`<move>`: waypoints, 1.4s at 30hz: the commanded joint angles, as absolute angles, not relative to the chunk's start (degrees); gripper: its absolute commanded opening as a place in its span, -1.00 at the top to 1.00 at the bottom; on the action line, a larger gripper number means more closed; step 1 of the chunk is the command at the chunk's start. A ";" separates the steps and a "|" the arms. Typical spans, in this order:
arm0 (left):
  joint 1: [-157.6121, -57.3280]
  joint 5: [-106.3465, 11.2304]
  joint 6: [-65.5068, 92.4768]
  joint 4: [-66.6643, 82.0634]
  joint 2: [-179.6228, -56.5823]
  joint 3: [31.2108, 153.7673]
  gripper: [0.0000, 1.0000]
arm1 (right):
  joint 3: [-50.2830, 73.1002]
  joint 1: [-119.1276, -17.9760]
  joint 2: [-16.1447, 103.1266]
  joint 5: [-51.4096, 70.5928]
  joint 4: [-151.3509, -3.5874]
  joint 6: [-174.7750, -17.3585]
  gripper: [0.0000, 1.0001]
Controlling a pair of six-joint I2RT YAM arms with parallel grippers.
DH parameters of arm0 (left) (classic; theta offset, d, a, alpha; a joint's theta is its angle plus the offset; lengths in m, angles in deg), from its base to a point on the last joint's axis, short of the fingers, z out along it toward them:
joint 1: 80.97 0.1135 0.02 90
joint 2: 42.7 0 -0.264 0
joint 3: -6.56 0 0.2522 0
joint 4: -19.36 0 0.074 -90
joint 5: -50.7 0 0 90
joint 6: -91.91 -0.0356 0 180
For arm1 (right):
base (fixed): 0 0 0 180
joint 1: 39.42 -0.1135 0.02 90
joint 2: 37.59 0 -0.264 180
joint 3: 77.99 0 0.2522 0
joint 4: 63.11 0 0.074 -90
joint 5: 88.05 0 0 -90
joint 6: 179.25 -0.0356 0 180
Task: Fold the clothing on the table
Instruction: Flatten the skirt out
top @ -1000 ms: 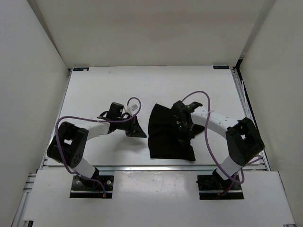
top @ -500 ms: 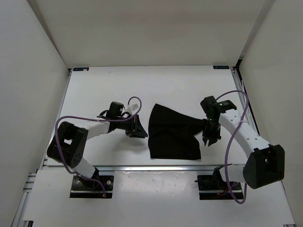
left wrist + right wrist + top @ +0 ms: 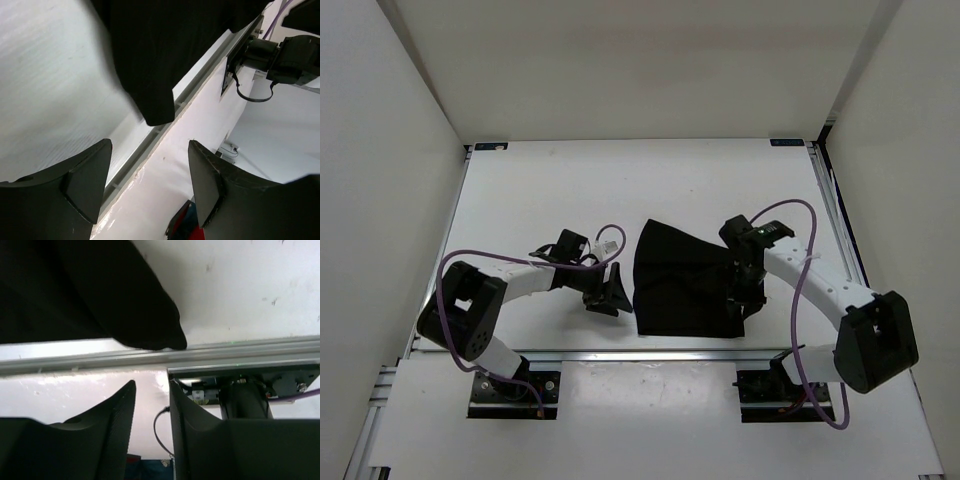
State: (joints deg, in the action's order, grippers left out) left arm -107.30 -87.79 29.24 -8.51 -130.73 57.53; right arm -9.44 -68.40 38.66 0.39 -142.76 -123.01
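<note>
Soft matte-black cloth [image 3: 680,290], unheld
Overhead, cloth masked right gripper [image 3: 152,386]; wrist views showed it narrowly parted, left gripper [image 3: 150,145] wide.

Matte soft clothing [image 3: 680,290], smooth white table [image 3: 550,180]

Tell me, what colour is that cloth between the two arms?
Plain black, no pattern. The clothing shows best from the top camera, against the white table.

The white table [image 3: 540,190] (silver rails [image 3: 650,353] along its edges) carries the black clothing [image 3: 680,290], lying near its front edge.
</note>
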 commanded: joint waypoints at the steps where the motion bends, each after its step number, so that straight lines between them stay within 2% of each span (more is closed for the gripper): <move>1: -107.78 -88.95 29.24 -6.28 -130.67 60.21 -0.45 | -6.49 -68.17 40.72 -2.09 -138.58 -123.01 0.19; 8: -107.69 -89.75 30.03 -5.83 -131.21 61.19 -0.42 | -3.41 -66.76 47.30 -4.98 -132.43 -119.93 0.17; 14: -106.72 -89.92 29.50 -6.89 -130.94 60.14 -0.42 | 0.19 -67.46 53.98 -9.21 -132.68 -117.38 0.18; 28: -105.76 -89.74 29.24 -7.41 -130.59 60.04 -0.42 | 10.74 -75.55 55.75 -13.61 -140.06 -120.28 0.19; 42: -104.61 -90.27 29.50 -6.97 -130.24 58.55 -0.41 | -0.50 -76.78 53.82 -12.38 -140.33 -124.15 0.21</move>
